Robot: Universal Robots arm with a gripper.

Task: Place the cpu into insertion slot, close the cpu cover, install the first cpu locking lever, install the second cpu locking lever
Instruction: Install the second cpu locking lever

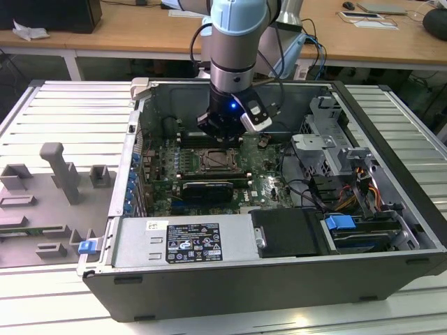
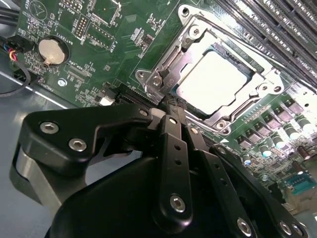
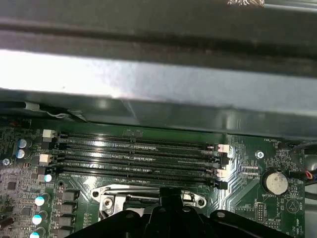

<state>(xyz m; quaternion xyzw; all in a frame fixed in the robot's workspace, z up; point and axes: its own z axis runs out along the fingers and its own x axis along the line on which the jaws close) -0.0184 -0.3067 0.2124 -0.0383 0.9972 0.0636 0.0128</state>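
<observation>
The pale, silvery-beige square cpu [image 2: 214,79] lies flat in the insertion slot [image 2: 232,67], the square dark socket on the green motherboard [image 2: 106,52], so the placing step appears complete. The cpu cover [image 2: 190,49], a thin silvery metal frame with a large central window, lies down around the chip, its window leaving the chip's top bare; the cover thus seems closed. Whether either locking lever is latched cannot be told: thin bright metal runs along the frame's edges, but its hooked ends are not clear. By this judgement the two lever steps remain open.

The black metal pincer [image 2: 171,111] stands just beside one corner of the socket frame, in the second wrist view, its fingers drawn together to a narrow tip and holding nothing visible. In the exterior view the arm's grey wrist [image 1: 230,66] hangs upright over the far part of the board, inside the opened grey computer case [image 1: 279,279], which rests on a ribbed pale worktop [image 1: 63,112].

The chip is square, so it has no long axis; its flat face points up out of the case, and its edges lie parallel to the frame's sides. The long black memory slots [image 3: 138,156] run alongside the socket on its far side, just beside the frame, in both wrist views.
</observation>
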